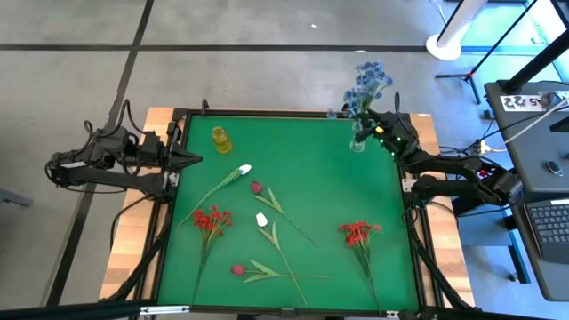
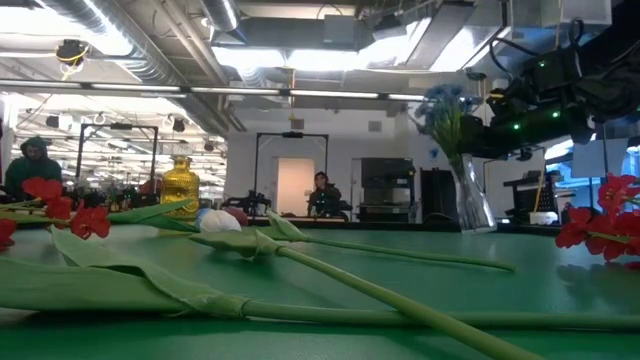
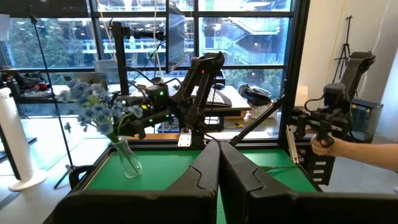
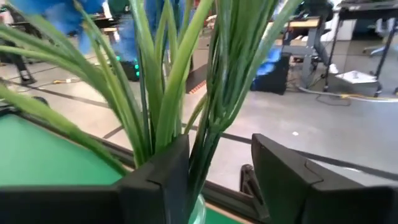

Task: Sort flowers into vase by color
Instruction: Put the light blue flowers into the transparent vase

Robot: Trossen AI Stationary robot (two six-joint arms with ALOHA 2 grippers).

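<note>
Right now my right gripper (image 1: 372, 130) sits at the far right corner of the green table (image 1: 311, 178), jaws spread apart around some of the blue flowers (image 1: 366, 87), whose stems stand in the clear vase (image 1: 357, 142). Nothing is pinched; one bunch of green stems (image 4: 168, 81) stands in part of the gap between my fingers (image 4: 283, 180). My left gripper (image 1: 188, 158) waits at the left edge, jaws closed and empty. Red clusters (image 1: 212, 219), white tulip buds (image 1: 261, 219) and dark pink buds (image 1: 237, 268) lie loose across the table, and a yellow vase (image 1: 220, 139) stands near the far left.
</note>
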